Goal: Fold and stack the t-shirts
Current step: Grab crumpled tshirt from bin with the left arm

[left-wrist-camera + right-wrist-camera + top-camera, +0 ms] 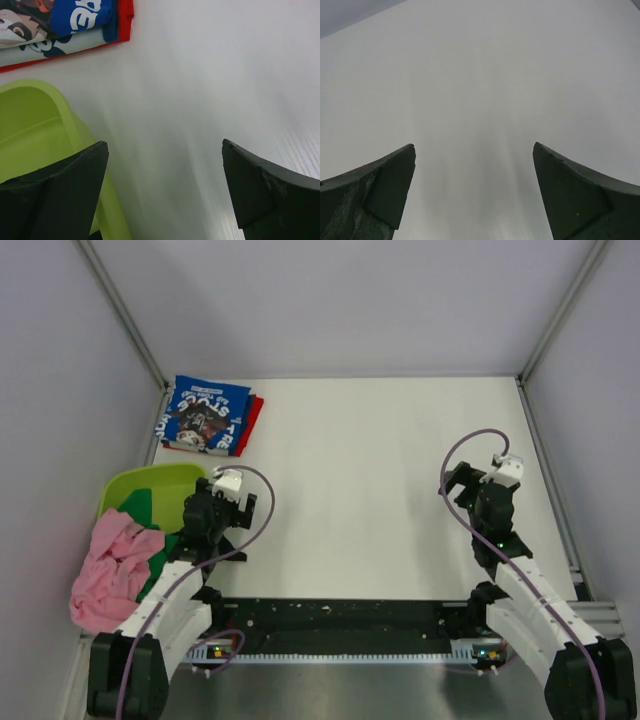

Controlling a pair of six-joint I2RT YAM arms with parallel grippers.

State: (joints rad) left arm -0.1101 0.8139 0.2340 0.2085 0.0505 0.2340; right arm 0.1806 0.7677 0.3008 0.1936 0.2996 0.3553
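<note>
Probably limp and light, so pinch a raised fold of the pink tee (108, 570); your left gripper (164, 142) and right gripper (474, 144) gape empty.

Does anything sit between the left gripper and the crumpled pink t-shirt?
Sideways, yes: the rim of the lime-green plastic tub and a green cloth lie between the open left gripper and the crumpled pink t-shirt draped over the tub's near edge. From above, nothing covers it.

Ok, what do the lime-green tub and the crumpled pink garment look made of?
Tub: seemingly moulded plastic, smooth and slightly glossy, with a rigid, rounded rim.
Pink t-shirt: soft matte cloth, judging by its limp, crumpled folds; the exact fibre cannot be told.
</note>
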